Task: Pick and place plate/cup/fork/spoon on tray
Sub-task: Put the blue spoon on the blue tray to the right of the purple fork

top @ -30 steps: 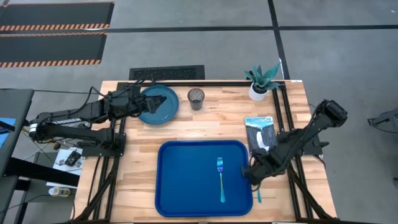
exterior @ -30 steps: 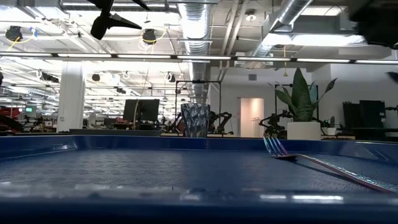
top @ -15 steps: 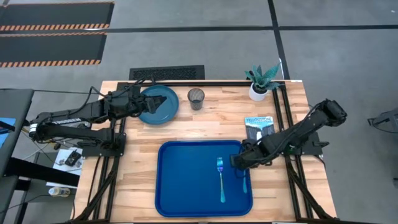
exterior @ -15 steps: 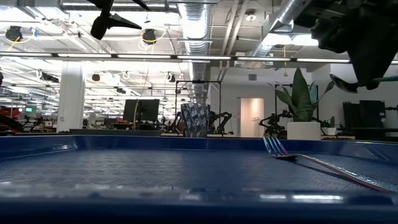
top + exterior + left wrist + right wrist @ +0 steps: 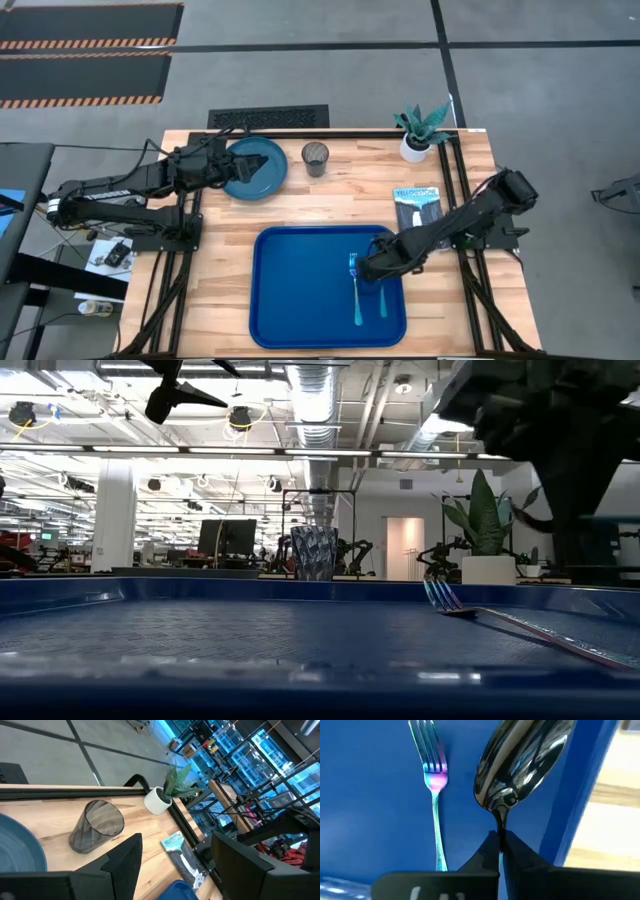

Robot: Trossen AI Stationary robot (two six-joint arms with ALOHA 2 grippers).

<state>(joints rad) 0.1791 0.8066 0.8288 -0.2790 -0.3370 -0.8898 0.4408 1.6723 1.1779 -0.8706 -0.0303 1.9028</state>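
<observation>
The blue tray (image 5: pixel 300 300) lies at the table's near middle, and the fork (image 5: pixel 355 290) lies flat on its right part. My right gripper (image 5: pixel 374 266) is over the tray just right of the fork, shut on the spoon (image 5: pixel 520 760). The teal plate (image 5: pixel 258 167) and the glass cup (image 5: pixel 315 157) stand on the table at the far side. My left gripper (image 5: pixel 175 870) is part open over the plate, with the cup (image 5: pixel 95 825) ahead of it. My right gripper pinches the spoon's thin neck (image 5: pixel 501 825) just behind the bowl between its two fingers. The fingers point nearly straight down. The bowl sticks out past the fingertips, and the light blue handle (image 5: pixel 383 300) runs toward the near edge over the tray. Whether the handle touches the tray I cannot tell.
A white pot with a green plant (image 5: pixel 418 135) stands at the far right corner. A flat printed packet (image 5: pixel 417 208) lies right of the tray. The tray's left half (image 5: pixel 290 280) is bare.
My right gripper has gone toward the table's left with the spoon, from beside the tray's right rim to over the tray next to the fork. The spoon has travelled with it across the rim.
</observation>
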